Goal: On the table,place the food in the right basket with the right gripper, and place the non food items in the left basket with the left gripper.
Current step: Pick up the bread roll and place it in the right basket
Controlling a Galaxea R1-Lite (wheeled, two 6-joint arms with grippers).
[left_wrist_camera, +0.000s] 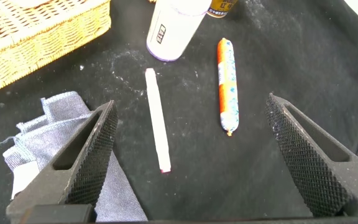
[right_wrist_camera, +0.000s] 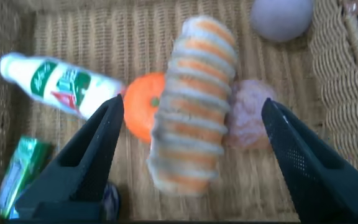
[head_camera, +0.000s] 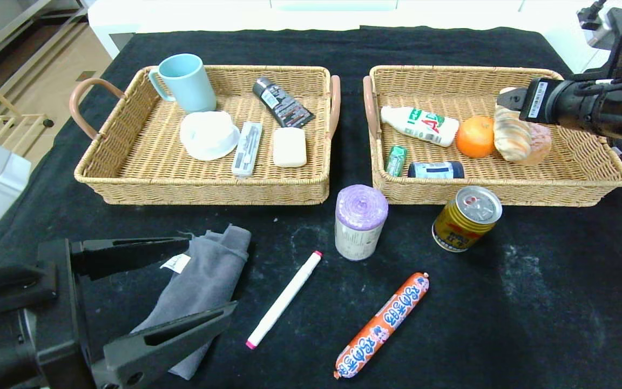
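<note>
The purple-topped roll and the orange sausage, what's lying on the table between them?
Nothing: in the head view only bare black cloth separates the purple-topped roll from the orange sausage.

Bright even light; r-wrist view blurry

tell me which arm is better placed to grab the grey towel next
Left. The left pincer hangs open right over the grey towel at the table's near left. The right pincer is open over the bread roll in the right basket.
</note>
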